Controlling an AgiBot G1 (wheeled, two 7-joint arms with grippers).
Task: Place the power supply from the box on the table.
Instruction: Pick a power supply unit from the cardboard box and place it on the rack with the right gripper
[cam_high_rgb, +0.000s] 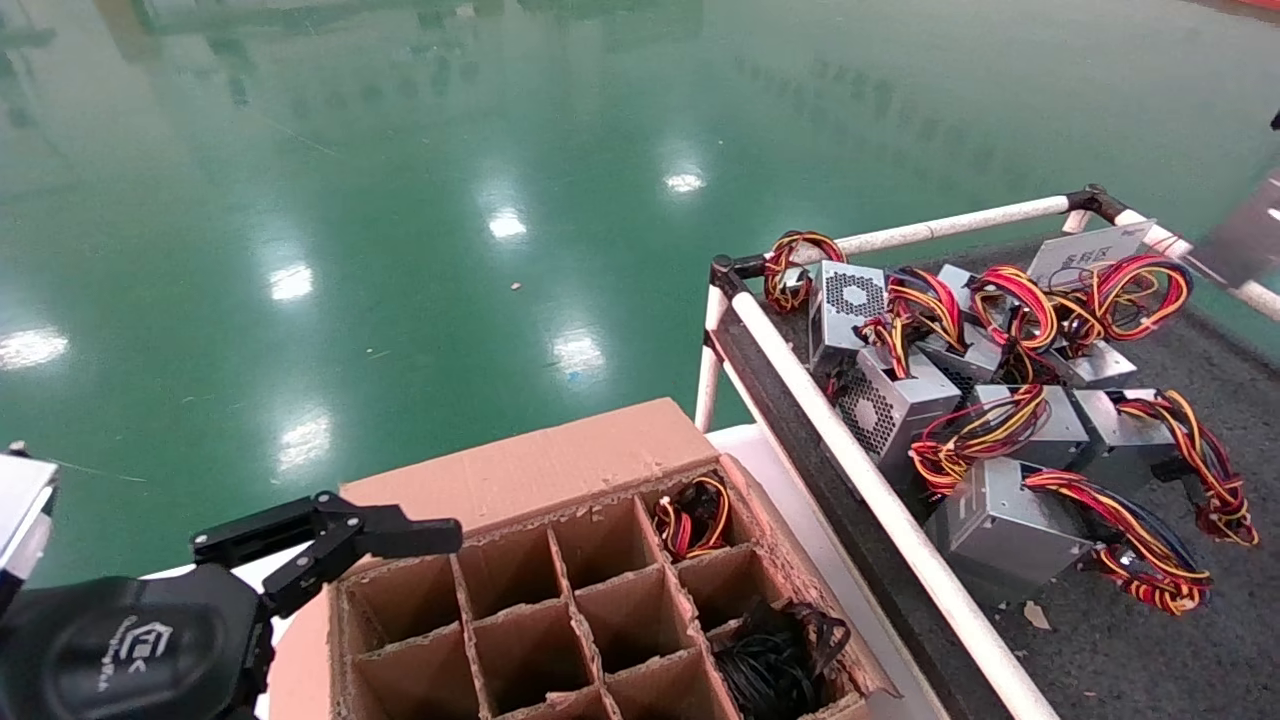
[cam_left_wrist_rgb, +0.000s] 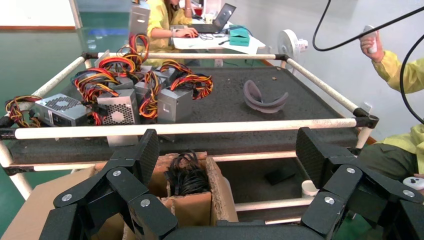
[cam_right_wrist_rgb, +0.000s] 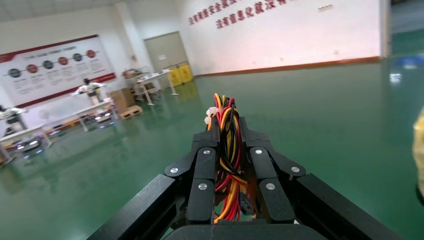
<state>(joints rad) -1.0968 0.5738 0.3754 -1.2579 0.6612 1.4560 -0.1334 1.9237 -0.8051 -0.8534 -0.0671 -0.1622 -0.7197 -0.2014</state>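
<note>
**Carrying a wire bundle high, with the table lying below**

Gripping a bundle of red, yellow and black wires (cam_right_wrist_rgb: 229, 150), the right gripper (cam_right_wrist_rgb: 229, 131) has its fingers pinched tight on the strands, which run lengthwise between them; green floor and the hall's far walls lie beyond it in its wrist view, and the head view does not show this arm at all; whether a silver case hangs from those wires cannot be told, since nothing under the fingers is visible; the table (cam_high_rgb: 1130, 650) sits on the robot's right, its near rail alongside the box (cam_high_rgb: 560, 470), so the right arm is the nearer one for a set-down; several power supplies (cam_high_rgb: 1005, 530) already lie on the felt; one more wire loop (cam_high_rgb: 692, 517) shows in a far cell of the box; the left gripper (cam_left_wrist_rgb: 227, 165) hangs spread wide at the box's left edge, holding nothing, facing the table across the carton.
</note>
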